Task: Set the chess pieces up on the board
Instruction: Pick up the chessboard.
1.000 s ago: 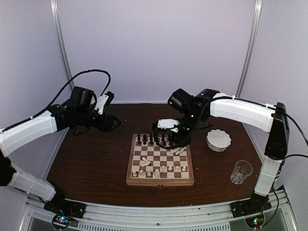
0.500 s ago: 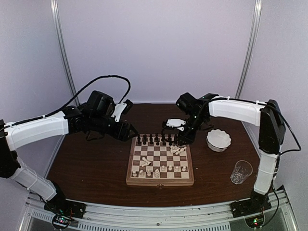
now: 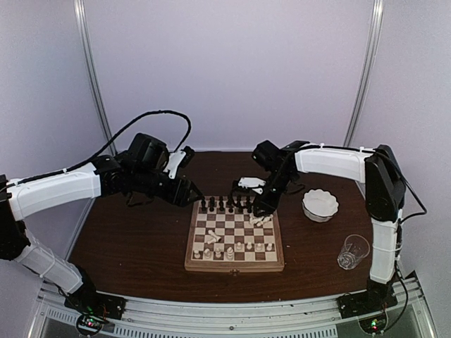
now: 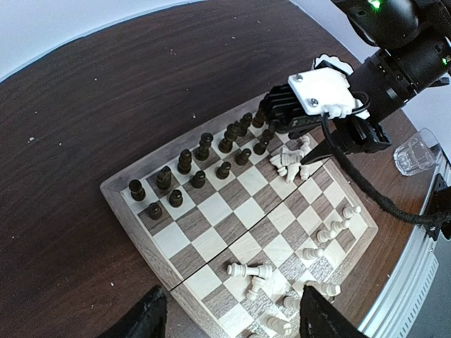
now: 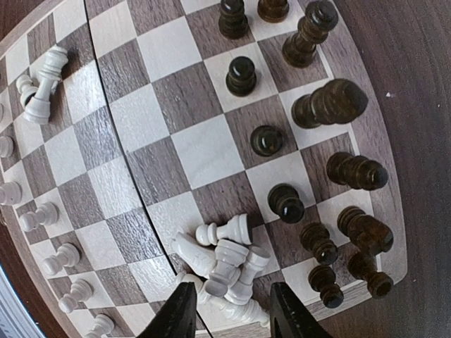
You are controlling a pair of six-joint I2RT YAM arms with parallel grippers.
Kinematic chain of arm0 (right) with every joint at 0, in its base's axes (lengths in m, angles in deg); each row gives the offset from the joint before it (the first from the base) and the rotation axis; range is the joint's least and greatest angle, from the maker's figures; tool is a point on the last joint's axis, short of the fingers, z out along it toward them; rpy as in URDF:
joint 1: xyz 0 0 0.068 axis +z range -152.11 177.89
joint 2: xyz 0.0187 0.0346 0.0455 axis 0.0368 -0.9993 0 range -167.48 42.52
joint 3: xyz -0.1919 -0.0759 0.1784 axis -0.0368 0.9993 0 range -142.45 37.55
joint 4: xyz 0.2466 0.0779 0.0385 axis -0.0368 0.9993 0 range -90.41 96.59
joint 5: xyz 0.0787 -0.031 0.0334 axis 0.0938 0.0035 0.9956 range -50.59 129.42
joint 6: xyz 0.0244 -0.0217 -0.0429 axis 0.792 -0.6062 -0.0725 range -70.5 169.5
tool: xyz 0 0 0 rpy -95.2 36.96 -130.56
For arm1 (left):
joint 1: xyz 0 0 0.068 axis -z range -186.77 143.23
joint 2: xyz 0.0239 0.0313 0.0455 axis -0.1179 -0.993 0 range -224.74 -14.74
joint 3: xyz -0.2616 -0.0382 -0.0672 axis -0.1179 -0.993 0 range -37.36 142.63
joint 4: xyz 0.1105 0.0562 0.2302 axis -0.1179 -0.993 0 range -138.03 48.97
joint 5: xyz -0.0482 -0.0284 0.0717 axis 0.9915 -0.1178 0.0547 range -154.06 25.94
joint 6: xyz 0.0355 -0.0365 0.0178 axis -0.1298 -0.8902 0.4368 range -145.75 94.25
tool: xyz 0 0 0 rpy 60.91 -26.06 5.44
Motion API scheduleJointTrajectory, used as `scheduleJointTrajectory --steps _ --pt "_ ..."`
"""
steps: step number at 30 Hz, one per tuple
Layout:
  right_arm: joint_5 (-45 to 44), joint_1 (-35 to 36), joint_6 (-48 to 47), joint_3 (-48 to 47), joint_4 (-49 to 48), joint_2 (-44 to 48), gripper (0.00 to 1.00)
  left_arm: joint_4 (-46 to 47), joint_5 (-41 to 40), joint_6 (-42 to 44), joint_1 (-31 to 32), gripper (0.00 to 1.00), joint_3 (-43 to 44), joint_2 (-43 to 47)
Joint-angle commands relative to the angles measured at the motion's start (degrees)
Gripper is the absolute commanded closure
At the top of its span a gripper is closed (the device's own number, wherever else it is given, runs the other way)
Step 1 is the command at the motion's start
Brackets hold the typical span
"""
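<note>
Dark pieces stand in the board's far rows; many white pieces lie toppled on it. Right hand hovers over some, parted and empty; left hand likewise.

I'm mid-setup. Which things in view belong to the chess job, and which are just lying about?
Part of the job:
- dark chess pieces
- white chess pieces, several toppled
- board

Just lying about:
- white bowl, right of the board
- clear glass, near the right arm's base
</note>
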State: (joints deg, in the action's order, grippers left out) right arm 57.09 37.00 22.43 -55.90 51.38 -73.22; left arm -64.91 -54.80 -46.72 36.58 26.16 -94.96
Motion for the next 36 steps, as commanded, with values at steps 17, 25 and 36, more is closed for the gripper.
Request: scheduleJointTrajectory --steps 17,25,36 --pt "1.25 0.11 3.11 -2.73 1.40 -3.38 0.72 2.87 -0.26 0.41 0.28 0.36 -2.36 1.41" --pt "0.96 0.30 3.73 -1.71 2.06 -3.10 0.71 3.21 0.14 0.27 0.33 0.36 -2.90 2.02" --pt "0.68 1.20 4.04 -1.22 2.18 -3.64 0.75 4.61 0.33 -0.73 0.33 0.36 -5.35 3.47"
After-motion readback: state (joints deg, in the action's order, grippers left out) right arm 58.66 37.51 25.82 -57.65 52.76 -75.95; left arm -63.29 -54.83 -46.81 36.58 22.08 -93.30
